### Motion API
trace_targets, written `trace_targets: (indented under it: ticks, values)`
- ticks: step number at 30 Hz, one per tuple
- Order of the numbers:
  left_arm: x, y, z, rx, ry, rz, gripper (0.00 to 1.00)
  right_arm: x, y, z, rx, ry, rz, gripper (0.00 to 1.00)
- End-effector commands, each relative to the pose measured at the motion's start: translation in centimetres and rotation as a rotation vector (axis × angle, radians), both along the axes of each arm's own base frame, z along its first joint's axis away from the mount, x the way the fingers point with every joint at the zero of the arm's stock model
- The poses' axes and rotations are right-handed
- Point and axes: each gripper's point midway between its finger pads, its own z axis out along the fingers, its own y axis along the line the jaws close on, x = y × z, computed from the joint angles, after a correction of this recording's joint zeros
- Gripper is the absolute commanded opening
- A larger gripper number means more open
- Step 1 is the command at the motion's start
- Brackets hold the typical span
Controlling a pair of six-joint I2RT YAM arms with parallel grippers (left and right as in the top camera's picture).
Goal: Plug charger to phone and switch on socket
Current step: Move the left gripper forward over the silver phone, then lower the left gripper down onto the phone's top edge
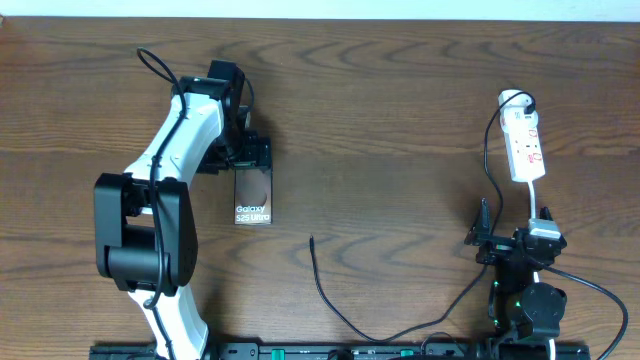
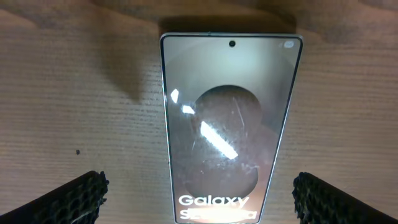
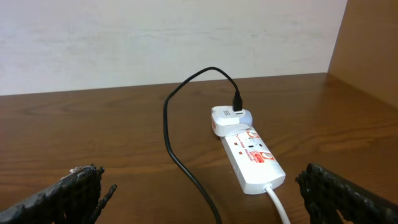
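The phone (image 1: 254, 197) lies flat on the wooden table, its "Galaxy" lettering at the near end. My left gripper (image 1: 248, 152) hovers open over its far end; in the left wrist view the phone (image 2: 227, 124) lies between the wide-apart fingers (image 2: 81, 199), untouched. The charger cable's free tip (image 1: 312, 240) rests on the table right of the phone, apart from it. The cable (image 3: 180, 155) runs to a white adapter (image 3: 227, 118) on the socket (image 3: 252, 155). My right gripper (image 3: 202, 183) is open and empty, just short of the socket (image 1: 524, 142).
The socket's white cord (image 1: 533, 195) runs back under my right gripper. The black cable loops along the table's front edge (image 1: 400, 335). A white wall stands behind the table, and a wooden side panel (image 3: 373, 50) rises at the right.
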Motion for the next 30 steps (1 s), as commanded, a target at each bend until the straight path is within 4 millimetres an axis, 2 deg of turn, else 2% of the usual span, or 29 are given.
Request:
trace_targets:
  ticks: [1, 7, 13, 18, 24, 30]
  values:
    - [-0.2, -0.1, -0.3, 0.022, 0.004, -0.005, 0.98, 0.0, -0.1, 0.0, 0.012, -0.004, -0.007, 0.99]
    - [-0.3, -0.7, -1.1, 0.113, -0.025, -0.021, 0.98, 0.0, -0.1, 0.0, 0.012, -0.004, -0.007, 0.99]
    - [-0.3, -2.0, -1.2, 0.158, -0.089, -0.047, 0.98, 0.0, -0.1, 0.0, 0.012, -0.003, -0.007, 0.99]
    - [-0.5, -1.0, -0.9, 0.191, -0.127, -0.023, 0.98, 0.0, -0.1, 0.0, 0.012, -0.003, -0.007, 0.99]
    - [-0.9, -0.8, -0.4, 0.168, -0.166, 0.009, 0.98, 0.0, -0.1, 0.0, 0.012, -0.003, -0.007, 0.99]
    - [-1.4, -2.7, -0.4, 0.047, -0.150, 0.031, 0.98, 0.0, -0.1, 0.0, 0.012, -0.003, -0.007, 0.99]
